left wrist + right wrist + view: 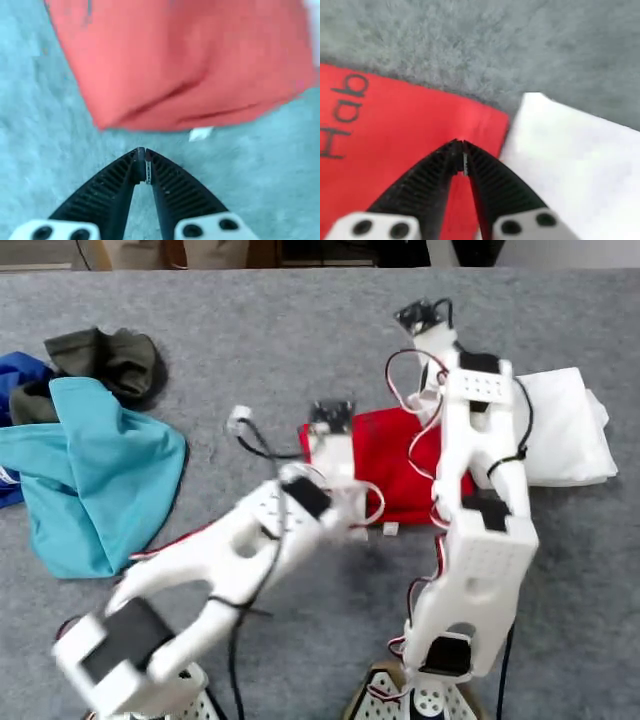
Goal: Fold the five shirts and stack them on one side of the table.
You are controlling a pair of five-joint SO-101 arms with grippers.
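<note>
At mid-table the folded red shirt [395, 465] lies long axis left-right, touching the white shirt [565, 430]; right gripper [460, 150], fingers closed, sits over that shared corner, while left gripper [141, 157], closed empty, sits just off its near edge.

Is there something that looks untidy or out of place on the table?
Yes. The red shirt is folded but lies beside the white shirt, not squarely on it. A small white tag pokes out at its edge. The teal shirt lies crumpled at the opposite side.
</note>
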